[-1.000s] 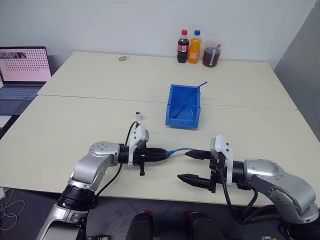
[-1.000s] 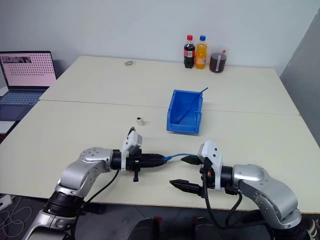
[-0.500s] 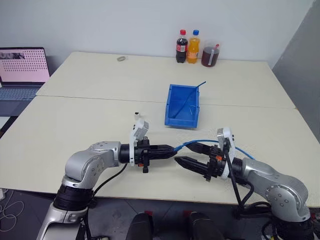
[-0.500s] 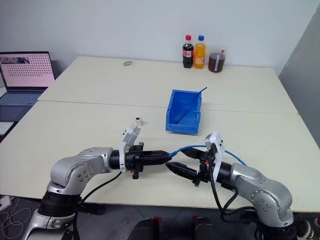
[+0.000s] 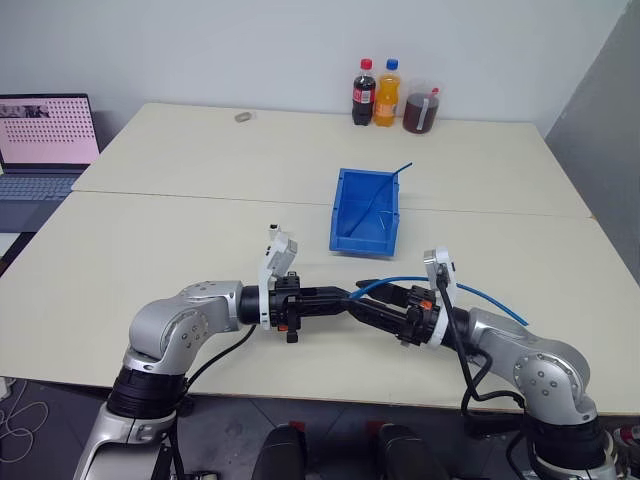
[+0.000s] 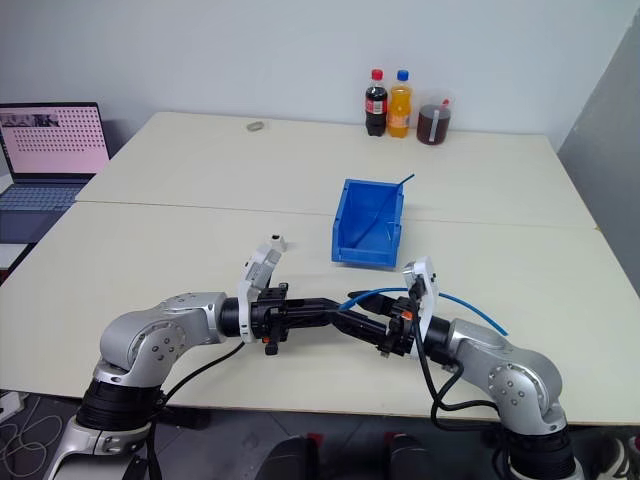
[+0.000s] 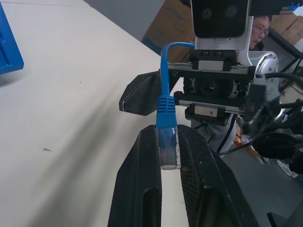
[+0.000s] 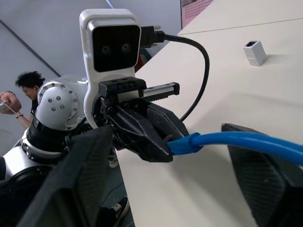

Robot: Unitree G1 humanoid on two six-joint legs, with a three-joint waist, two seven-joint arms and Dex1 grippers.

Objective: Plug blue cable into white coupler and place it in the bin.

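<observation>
Early yet: left gripper [image 7: 168, 142] pinching blue cable [image 7: 165, 101] plug, right gripper [image 8: 165, 156] spread around it, white coupler [image 8: 254, 52] unplugged, bin [image 5: 365, 212] waiting.

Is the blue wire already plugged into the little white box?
No, the white coupler sits alone on the table, while the left pincer pinches the blue cable.

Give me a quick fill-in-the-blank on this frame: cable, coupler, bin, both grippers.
1. The left gripper is shut on the clear plug of the ____ cable.
2. The white coupler sits on the ____, held by neither gripper.
3. The right gripper has its fingers open on either side of the ____.
4. The bin stands between the grippers and the three ____ at the table's far edge.

Missing words: blue; table; cable; drinks
</observation>
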